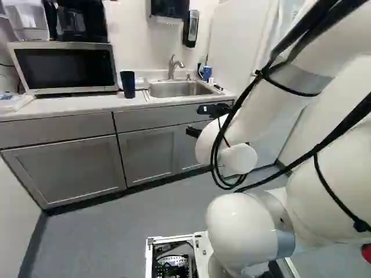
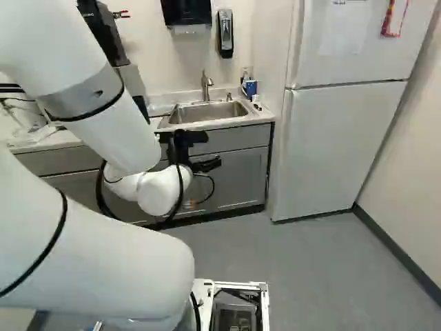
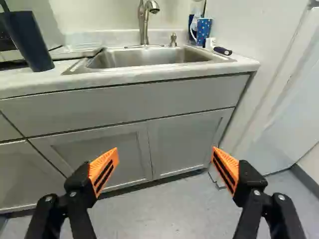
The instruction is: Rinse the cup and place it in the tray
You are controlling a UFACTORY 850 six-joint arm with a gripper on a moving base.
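Observation:
My gripper (image 1: 194, 120) hangs ahead of the cabinet front, below counter height. In the wrist view the gripper (image 3: 165, 155) stands wide open, its orange pads apart with nothing between them. A dark blue tumbler (image 1: 128, 84) stands on the counter between microwave and sink, and in the wrist view the same tumbler (image 3: 29, 41) is beyond the gripper. A smaller blue patterned cup (image 3: 203, 31) is behind the sink's far corner, beside the soap items. The steel sink (image 3: 144, 58) has its faucet (image 3: 145, 22) at the back. A pale flat tray (image 3: 75, 53) lies between tumbler and sink.
Grey cabinets (image 1: 66, 174) run beneath the counter (image 1: 69, 104). A microwave (image 1: 66, 68) occupies its left part. A white fridge (image 2: 331, 145) stands right of the sink in the right base view. A small dark object (image 3: 223, 51) lies on the counter near the patterned cup.

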